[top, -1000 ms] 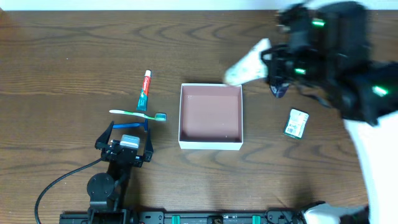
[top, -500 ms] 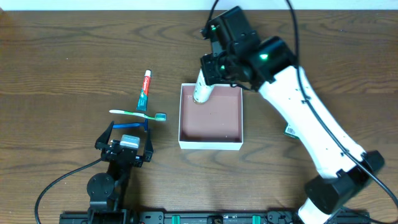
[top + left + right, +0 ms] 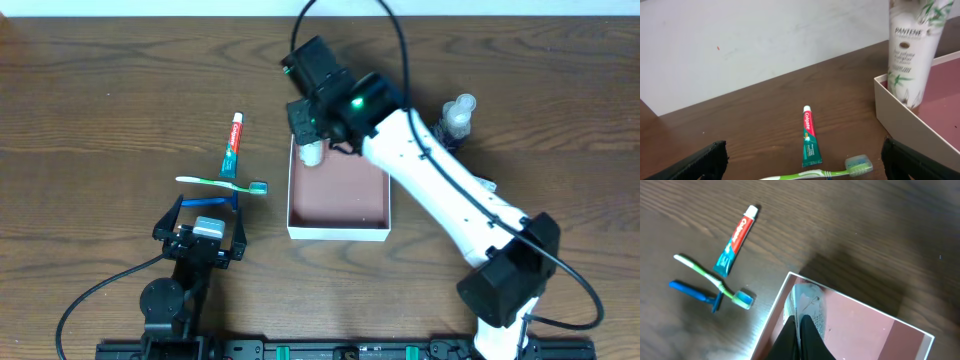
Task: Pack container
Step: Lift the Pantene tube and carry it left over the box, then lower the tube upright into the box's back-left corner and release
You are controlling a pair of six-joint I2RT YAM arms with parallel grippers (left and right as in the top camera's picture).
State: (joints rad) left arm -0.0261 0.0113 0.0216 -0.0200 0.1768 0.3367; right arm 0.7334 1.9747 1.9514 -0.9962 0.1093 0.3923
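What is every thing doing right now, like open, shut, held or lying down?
Right fingers: shut on Pantene tube.
Pantene tube: upright, held.
Container: open-topped, tube's bottom end inside.
Left fingers: open, empty.
Colgate toothpaste: lying flat, capped.
Green toothbrush: lying flat.
Small bottle: untouched, away from the container.

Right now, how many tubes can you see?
2. Toothpaste tube on the table left of the container; Pantene tube held by the right gripper in the container's far-left corner. The arm may hide more.
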